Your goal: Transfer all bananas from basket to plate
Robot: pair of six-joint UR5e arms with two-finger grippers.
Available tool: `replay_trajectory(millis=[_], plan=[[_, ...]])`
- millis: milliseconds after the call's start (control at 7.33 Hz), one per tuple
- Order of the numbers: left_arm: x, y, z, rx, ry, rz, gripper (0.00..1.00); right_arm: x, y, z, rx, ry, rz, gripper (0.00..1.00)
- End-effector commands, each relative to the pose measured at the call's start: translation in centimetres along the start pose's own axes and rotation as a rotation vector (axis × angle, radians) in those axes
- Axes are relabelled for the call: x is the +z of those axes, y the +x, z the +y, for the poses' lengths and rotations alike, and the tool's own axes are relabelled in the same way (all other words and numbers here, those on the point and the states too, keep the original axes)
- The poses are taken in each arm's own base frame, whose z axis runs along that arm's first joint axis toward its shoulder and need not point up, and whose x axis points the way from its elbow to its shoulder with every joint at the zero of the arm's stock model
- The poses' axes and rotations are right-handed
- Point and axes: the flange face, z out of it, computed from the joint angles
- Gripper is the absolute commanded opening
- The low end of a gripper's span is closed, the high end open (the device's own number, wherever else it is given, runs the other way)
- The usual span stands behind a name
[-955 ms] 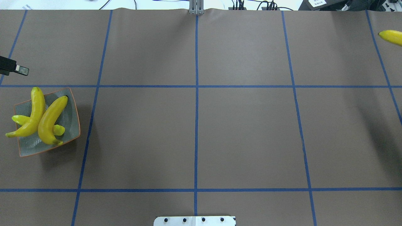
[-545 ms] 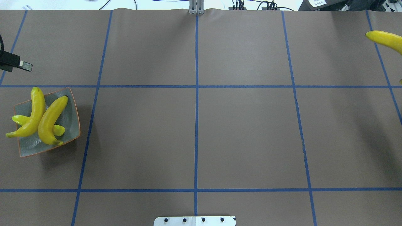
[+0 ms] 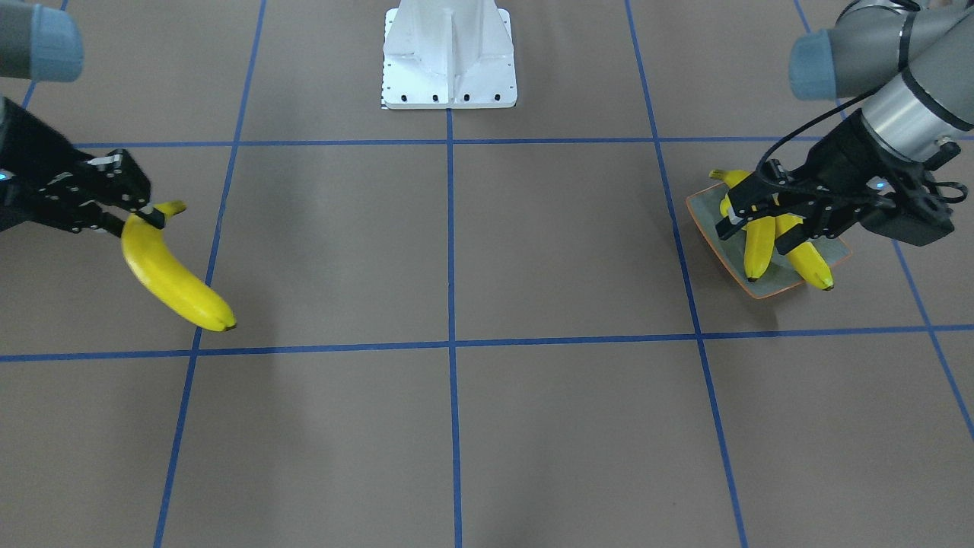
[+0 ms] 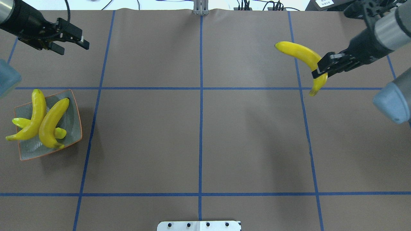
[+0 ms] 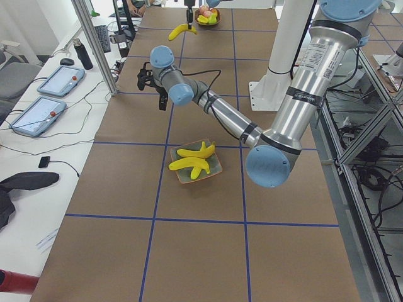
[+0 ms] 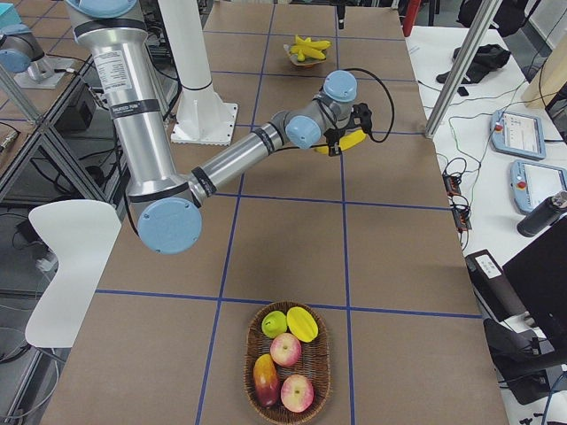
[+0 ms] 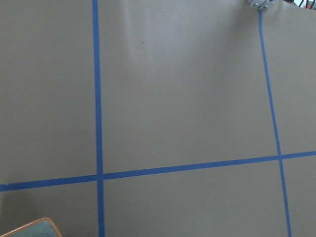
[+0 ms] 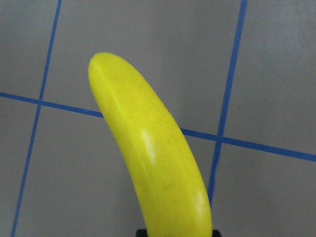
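The brown bench (image 4: 199, 141) is taped into blue squares. My right end effector (image 4: 321, 69) is clamped on a fourth banana (image 4: 295, 51), aloft, far across from the plate (image 4: 72, 128), where three bananas (image 4: 48, 123) lie crossed. My left end effector (image 4: 74, 47) hovers beyond the plate, fingers apart. Next, I judge, comes carrying it over and a gentle release.

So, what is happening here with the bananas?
The right gripper holds one banana in the air above the right side of the table. Three other bananas lie crossed on the plate at the far left. The left gripper is open and empty, beyond the plate.
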Motion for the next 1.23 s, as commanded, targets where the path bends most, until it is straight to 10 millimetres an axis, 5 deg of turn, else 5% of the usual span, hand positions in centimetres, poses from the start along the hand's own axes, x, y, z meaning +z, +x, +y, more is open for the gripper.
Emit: replay_trajectory(millis=[0,409,682,955,1091], plan=[[1.4,8.7,-0.1,0.006,-0.007,-0.076,0.99,3.0,-8.6,2.5,-0.033,0.009,-0.019,0.00],[0.2,13.6,0.5,-0.086,-0.037,-0.108,0.99,4.2,-18.4,4.1,-0.100,0.103,0.080,0.00],[-0.4,15.2,1.6,-0.240,-0.060,-0.138,0.99,5.2,-22.7,6.4,-0.143,0.208,0.158,0.00],[-1.1,19.7,4.1,-0.366,-0.105,-0.166,0.99,6.3,-27.6,7.8,-0.151,0.247,0.219,0.00],[0.7,22.5,5.5,-0.412,-0.133,-0.168,0.99,6.6,-29.2,8.4,-0.146,0.265,0.245,0.00]])
